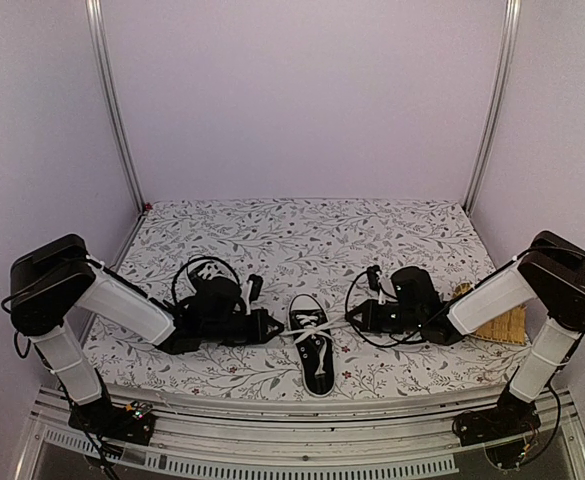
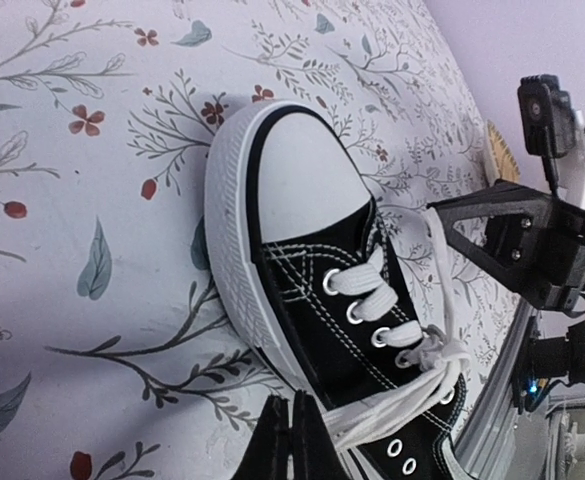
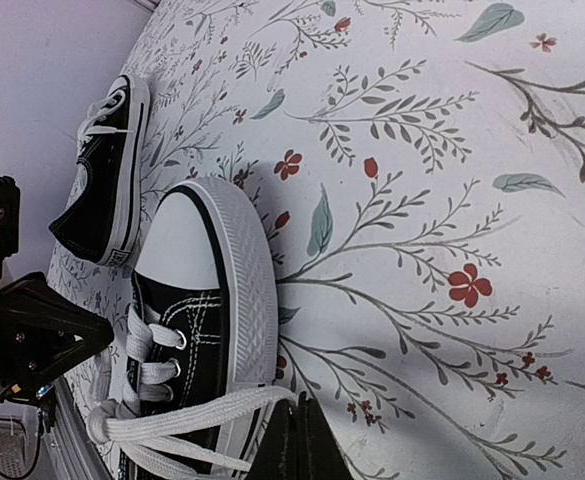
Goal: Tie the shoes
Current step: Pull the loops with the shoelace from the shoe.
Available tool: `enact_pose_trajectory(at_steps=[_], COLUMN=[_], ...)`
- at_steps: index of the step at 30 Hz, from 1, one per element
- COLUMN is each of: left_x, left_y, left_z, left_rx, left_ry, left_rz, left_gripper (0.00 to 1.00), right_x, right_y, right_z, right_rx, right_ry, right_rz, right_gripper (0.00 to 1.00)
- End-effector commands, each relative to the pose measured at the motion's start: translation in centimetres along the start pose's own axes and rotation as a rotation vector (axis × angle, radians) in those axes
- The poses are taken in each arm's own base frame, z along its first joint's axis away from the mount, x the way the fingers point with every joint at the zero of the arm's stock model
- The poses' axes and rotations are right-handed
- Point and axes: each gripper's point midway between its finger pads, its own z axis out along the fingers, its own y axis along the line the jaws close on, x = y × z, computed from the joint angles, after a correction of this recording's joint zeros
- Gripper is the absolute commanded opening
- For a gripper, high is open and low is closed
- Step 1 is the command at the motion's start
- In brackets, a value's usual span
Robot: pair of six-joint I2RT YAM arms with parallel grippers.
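Black canvas with a white toe cap is seen from above: 1 sneaker point(image 1: 314, 352) is laid on the floral cloth point(image 1: 302, 230), toe towards the back wall, between the left gripper point(image 1: 272, 328) and the right gripper point(image 1: 357, 320), with its white lace point(image 1: 337, 325) drawn out to both.

In the left wrist view, the left gripper point(image 2: 292, 445) is pinched fully onto 1 end of the lace point(image 2: 392, 400).

In the right wrist view, the right gripper point(image 3: 294, 440) is clamped on the other end of the lace point(image 3: 202, 405), and the 2nd sneaker point(image 3: 102, 170) is seen beyond, apart.

The lace is judged soft and slippery and the shoe light, easily dragged. Hold is best taken on the lace.
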Motion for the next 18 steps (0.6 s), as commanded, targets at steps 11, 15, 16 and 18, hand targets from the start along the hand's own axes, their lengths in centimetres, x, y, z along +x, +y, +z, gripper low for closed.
enact_pose_trajectory(at_steps=[11,15,16,18], left_x=[0.0,0.0,0.1,0.1], left_y=[3.6,3.7,3.8,4.1], left_z=[-1.3,-1.3,-1.3,-1.4], left_rx=[-0.127,-0.130,-0.135,-0.147], left_ry=[-0.037,-0.036,-0.035,-0.036], left_rz=[-0.088,-0.090,-0.092,-0.102], left_gripper=[0.00,0.00,0.00,0.00], right_x=[0.0,0.0,0.0,0.1], right_y=[-1.3,-1.4,-1.5,-1.6], right_z=[-0.4,-0.4,-0.4,-0.4], right_rx=[0.056,0.060,0.063,0.068], right_ry=[-0.015,-0.018,-0.019,-0.018], right_rz=[-0.025,-0.026,-0.026,-0.027], right_gripper=[0.02,0.02,0.02,0.02])
